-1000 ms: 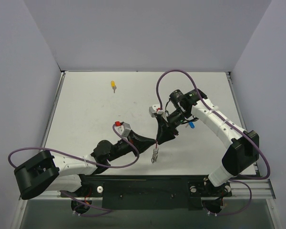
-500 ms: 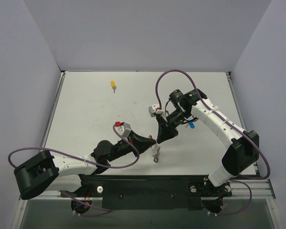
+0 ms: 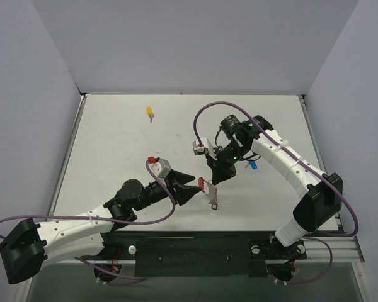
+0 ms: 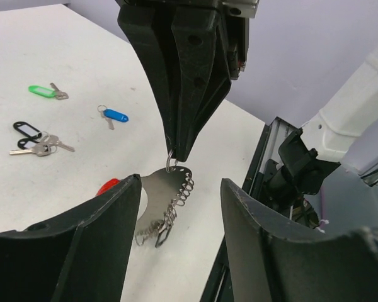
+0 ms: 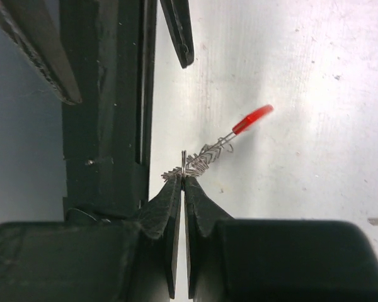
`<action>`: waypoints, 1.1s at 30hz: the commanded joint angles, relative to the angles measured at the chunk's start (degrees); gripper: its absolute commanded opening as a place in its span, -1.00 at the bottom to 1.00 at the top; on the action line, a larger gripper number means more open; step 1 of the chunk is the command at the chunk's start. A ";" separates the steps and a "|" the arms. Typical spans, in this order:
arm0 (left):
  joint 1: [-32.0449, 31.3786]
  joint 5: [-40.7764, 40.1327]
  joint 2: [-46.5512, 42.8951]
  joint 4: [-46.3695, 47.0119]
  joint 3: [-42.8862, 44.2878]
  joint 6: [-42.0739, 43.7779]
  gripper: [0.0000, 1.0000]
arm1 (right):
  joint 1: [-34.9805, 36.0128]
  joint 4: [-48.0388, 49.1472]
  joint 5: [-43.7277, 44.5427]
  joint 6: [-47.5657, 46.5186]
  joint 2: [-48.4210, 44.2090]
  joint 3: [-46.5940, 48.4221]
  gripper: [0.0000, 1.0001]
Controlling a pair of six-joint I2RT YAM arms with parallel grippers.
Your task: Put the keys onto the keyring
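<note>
Nearest the arm bases we find the left claw [image 3: 194, 187], its fingers [image 4: 94, 242] spread wide and gripping nothing. In the left wrist view the keyring [image 4: 167, 201] hangs in the gap between those fingers. It is a silver loop with small silver pieces dangling along its edge, and its red arc [image 4: 107, 187] sits just beside the finger on the left of that picture. We cannot tell whether the red arc touches that finger, nor whether the lowest dangling pieces reach the desk [image 3: 113, 145].

Just above the keyring comes the right claw [image 3: 214, 181], pointing down. Its two fingers are pressed together and pinch a thin wire ring at the top of the keyring, so the loop hangs from their tips. The right wrist view shows the same pinch, with the silver pieces bunched at the fingertips and the red arc sticking out away from them.

Beyond the right claw, four keys lie flat on the desk, apart from the keyring. The blue key [image 4: 115, 116] is the closest of them. The two black keys lie farther off, bunched together. The green key [image 4: 41, 92] is farther still.

At the far side of the desk, well apart from everything else, the yellow key [image 3: 150, 112] lies alone.
</note>
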 commanded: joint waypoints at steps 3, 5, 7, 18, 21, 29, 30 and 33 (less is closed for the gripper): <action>0.76 2.68 0.18 -13.47 7.45 8.48 0.28 | 1.72 -3.63 7.52 1.34 -0.33 3.70 -1.00; 0.59 4.35 2.11 -13.83 8.68 11.91 0.29 | 1.73 -4.07 7.70 1.34 -0.06 4.05 -1.00; 0.24 5.76 4.22 -13.39 9.82 15.51 0.29 | 1.73 -4.51 7.79 1.34 0.02 4.32 -1.00; -1.34 3.48 11.96 -4.27 11.24 27.04 0.09 | 1.90 -5.83 6.47 0.29 1.17 4.67 -1.00; -1.52 3.13 14.60 0.40 10.45 27.39 0.08 | 1.81 -6.18 6.03 0.11 1.61 4.93 -1.00; -2.14 3.83 17.59 4.27 11.50 26.51 -0.15 | 1.81 -6.27 5.85 -0.07 1.70 4.76 -1.00; -2.14 3.92 17.59 4.19 11.59 26.43 -0.18 | 1.90 -6.27 5.85 -0.07 1.70 4.84 -1.00; -2.40 3.83 17.86 4.28 11.59 26.07 -0.24 | 1.90 -6.27 5.68 -0.07 1.52 4.76 -1.00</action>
